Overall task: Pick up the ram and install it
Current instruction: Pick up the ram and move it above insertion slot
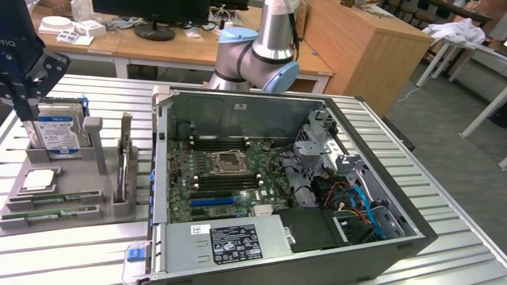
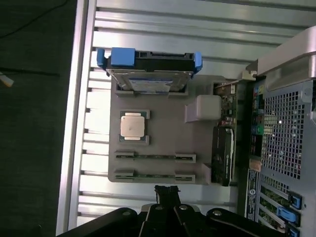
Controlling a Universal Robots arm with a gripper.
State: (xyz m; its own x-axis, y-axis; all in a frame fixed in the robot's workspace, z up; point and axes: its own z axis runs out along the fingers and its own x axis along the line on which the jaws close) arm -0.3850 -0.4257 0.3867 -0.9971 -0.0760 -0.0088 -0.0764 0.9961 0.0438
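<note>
1. Tabletop (image 1: 79, 249) (image 2: 173, 29): ribbed metal, carries everything below.
2. Case (image 1: 396, 237) (image 2: 286, 113): PC tower lying on its side, side panel off, motherboard (image 1: 230, 178) facing up. It sits to the exterior view's right of the tray.
3. Arm (image 1: 262, 53): grey with blue joint caps, rising behind the case.
4. Tray (image 1: 75, 175) (image 2: 163, 128): grey parts holder just beside the case.
5. Hard drive (image 1: 56, 130) (image 2: 148, 74): on edge in the tray's far end, with blue side rails.
6. Card (image 1: 124, 160) (image 2: 222, 153): on edge along the tray's side nearest the case.
7. Hand (image 1: 28, 127) (image 2: 165, 190): clenched, fingers together, grasping nothing. It hangs above the tray, in front of the hard drive in the exterior view.
8. Processor (image 1: 40, 178) (image 2: 134, 126): square and silver, flat in its recess between the hard drive and the sticks.
9. Ram (image 1: 47, 215) (image 2: 155, 175): green stick on edge in the tray's outermost slot, not yet picked up. It is probably the task's stick, being the nearest to the fingertips in the wrist view.
10. Twin stick (image 1: 56, 198) (image 2: 155, 157): same kind, in the next slot, parallel and just beside the ram.
</note>
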